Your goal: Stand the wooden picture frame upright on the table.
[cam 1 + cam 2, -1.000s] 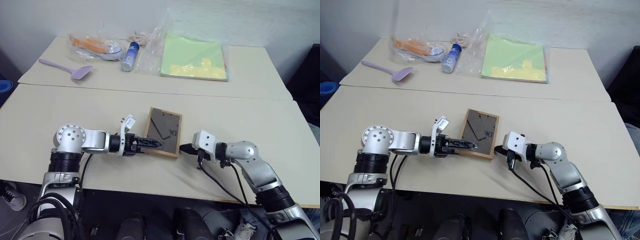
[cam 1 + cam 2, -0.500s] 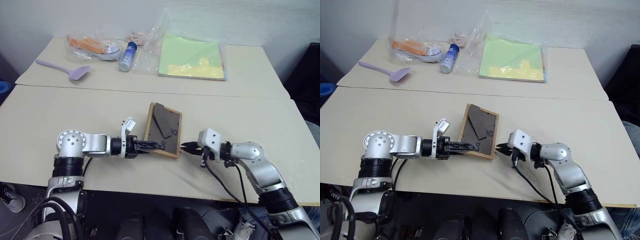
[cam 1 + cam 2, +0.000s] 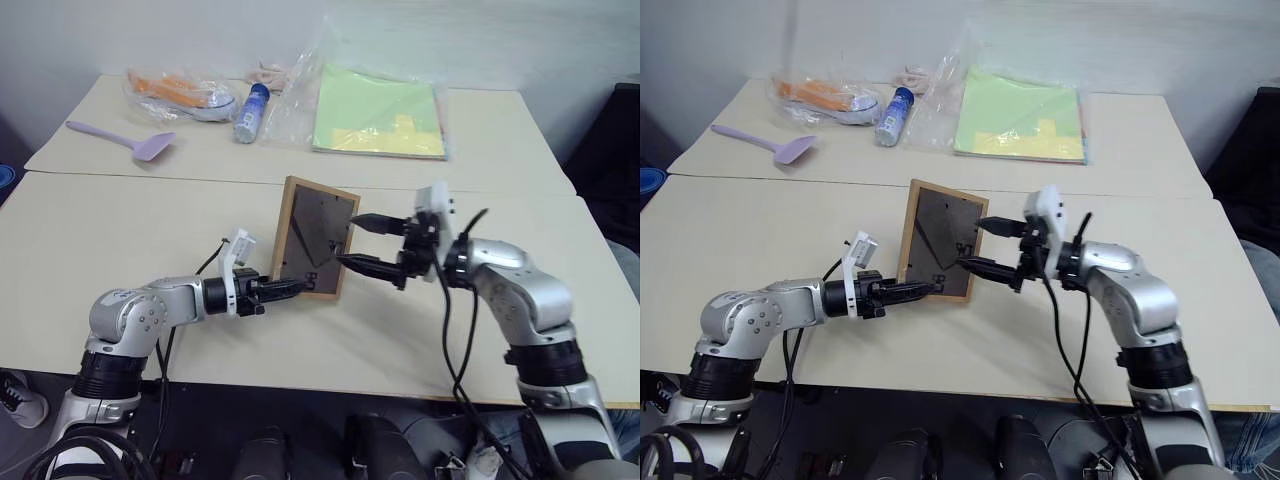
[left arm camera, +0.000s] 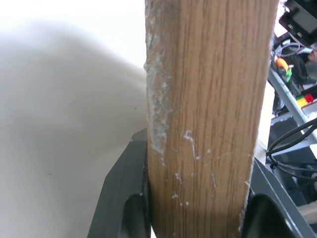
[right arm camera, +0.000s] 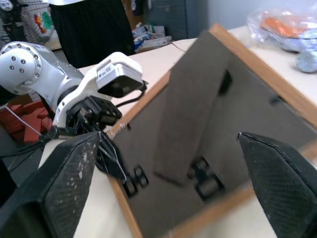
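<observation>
Wooden picture frame (image 3: 310, 240) stands tilted on the table (image 3: 120, 230), dark back showing. Left gripper (image 3: 296, 286) pinches its left edge. Right gripper (image 3: 365, 243) is wide open beside it. Farther back lie green paper sheets (image 3: 378, 112).

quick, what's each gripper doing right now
Left gripper: shut on the edge of the light-wood picture frame with the dark back panel.
Right gripper: open, holding nothing.
</observation>
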{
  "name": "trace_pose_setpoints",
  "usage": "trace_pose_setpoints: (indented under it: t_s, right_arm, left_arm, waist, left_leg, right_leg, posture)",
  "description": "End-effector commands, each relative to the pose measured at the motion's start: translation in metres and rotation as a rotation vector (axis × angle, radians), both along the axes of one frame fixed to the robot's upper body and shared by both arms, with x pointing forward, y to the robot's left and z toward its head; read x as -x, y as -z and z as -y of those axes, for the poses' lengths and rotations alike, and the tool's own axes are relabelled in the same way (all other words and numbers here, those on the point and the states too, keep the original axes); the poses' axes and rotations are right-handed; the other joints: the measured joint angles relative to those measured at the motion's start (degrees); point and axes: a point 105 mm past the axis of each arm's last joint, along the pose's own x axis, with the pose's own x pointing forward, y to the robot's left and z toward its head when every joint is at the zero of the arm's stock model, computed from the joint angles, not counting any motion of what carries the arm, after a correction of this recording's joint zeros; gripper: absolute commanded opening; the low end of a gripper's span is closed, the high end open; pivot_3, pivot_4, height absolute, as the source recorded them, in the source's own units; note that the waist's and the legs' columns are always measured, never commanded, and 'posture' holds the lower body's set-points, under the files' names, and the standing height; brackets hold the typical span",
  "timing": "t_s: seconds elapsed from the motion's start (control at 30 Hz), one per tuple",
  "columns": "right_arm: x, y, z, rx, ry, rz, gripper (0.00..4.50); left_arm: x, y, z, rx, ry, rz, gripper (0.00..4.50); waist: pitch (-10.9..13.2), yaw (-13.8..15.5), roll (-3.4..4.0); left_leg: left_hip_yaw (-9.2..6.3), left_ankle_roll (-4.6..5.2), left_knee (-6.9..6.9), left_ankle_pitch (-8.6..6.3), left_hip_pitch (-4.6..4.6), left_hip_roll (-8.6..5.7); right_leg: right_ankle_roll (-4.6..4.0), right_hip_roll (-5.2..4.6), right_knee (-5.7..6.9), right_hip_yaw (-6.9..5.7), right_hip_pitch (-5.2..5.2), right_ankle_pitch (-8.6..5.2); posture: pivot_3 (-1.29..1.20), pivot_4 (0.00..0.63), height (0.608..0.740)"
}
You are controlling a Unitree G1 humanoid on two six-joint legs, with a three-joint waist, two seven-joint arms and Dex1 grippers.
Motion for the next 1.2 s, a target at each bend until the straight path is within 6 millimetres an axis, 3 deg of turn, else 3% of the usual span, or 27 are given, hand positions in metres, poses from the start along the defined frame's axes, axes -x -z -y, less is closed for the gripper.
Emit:
trace_pose_setpoints:
  t_s: [0.03,0.27,0.43,0.63,0.77,0.97,1.1,1.2]
  right_arm:
    - [-0.003,-0.006,-0.013,0.004,-0.025,0.047,4.47]
    - [0.011,-0.011,-0.027,-0.013,-0.133,0.064,4.47]
    - [0.034,-0.01,-0.017,0.029,-0.229,0.134,4.47]
    - [0.033,-0.004,-0.005,0.087,-0.202,0.224,4.47]
    - [0.031,-0.011,0.01,0.09,-0.152,0.367,4.47]
    - [0.028,-0.024,0.053,0.149,-0.04,0.644,4.47]
    - [0.019,-0.015,0.058,0.302,-0.01,0.904,4.47]
    - [0.012,-0.005,0.048,0.377,-0.028,1.057,4.47]
  left_arm:
    - [0.006,-0.002,0.01,-0.018,0.056,0.036,1.31]
    - [0.006,-0.004,0.011,-0.01,0.059,0.045,1.31]
    - [0.005,-0.012,0.01,0.071,0.044,-0.022,1.31]
    - [0.007,-0.022,0.009,0.146,0.053,-0.058,1.31]
    - [0.016,-0.032,0.007,0.213,0.097,-0.148,1.31]
    - [0.02,-0.041,-0.012,0.272,0.146,-0.388,1.31]
    - [0.029,-0.044,-0.013,0.294,0.236,-0.522,1.31]
    - [0.029,-0.05,-0.011,0.314,0.262,-0.571,1.31]
  waist:
    - [0.0,0.0,0.0]
    - [0.0,0.0,0.0]
    - [0.0,0.0,0.0]
    - [0.0,-0.4,0.0]
    - [0.0,-0.3,-0.01]
    - [0.0,-0.2,-0.06]
    - [0.1,-0.6,-0.12]
    - [0.1,-0.5,-0.13]
  left_leg:
    - [0.0,0.02,0.0,-0.01,-0.01,0.0]
    - [-0.02,0.08,0.0,-0.02,-0.03,-0.01]
    - [-0.06,0.14,0.0,-0.06,-0.1,-0.02]
    - [-0.06,0.13,0.0,-0.05,-0.1,0.0]
    - [-0.06,0.11,0.0,-0.04,-0.1,0.02]
    - [-0.08,0.12,0.02,-0.04,-0.1,-0.05]
    - [-0.08,0.07,-0.03,-0.03,-0.03,0.01]
    - [-0.08,0.04,0.02,-0.01,0.0,0.01]
  right_leg:
    - [0.01,-0.01,0.0,0.0,0.0,0.0]
    - [0.02,-0.04,0.0,-0.01,0.0,0.01]
    - [0.03,-0.05,-0.06,-0.03,-0.01,0.02]
    - [0.05,-0.02,-0.04,-0.03,-0.03,0.02]
    - [0.05,-0.01,-0.04,-0.03,-0.05,0.02]
    - [0.06,-0.04,-0.06,-0.06,-0.02,0.03]
    - [0.05,-0.01,-0.05,-0.01,-0.02,0.03]
    - [0.05,-0.04,-0.03,0.01,-0.02,0.03]
  posture:
    - [0.0,0.15,0.74]
    - [0.0,0.15,0.74]
    - [0.0,0.15,0.74]
    - [0.0,0.15,0.74]
    - [0.0,0.15,0.74]
    - [0.0,0.15,0.74]
    - [0.0,0.15,0.74]
    - [0.0,0.15,0.74]
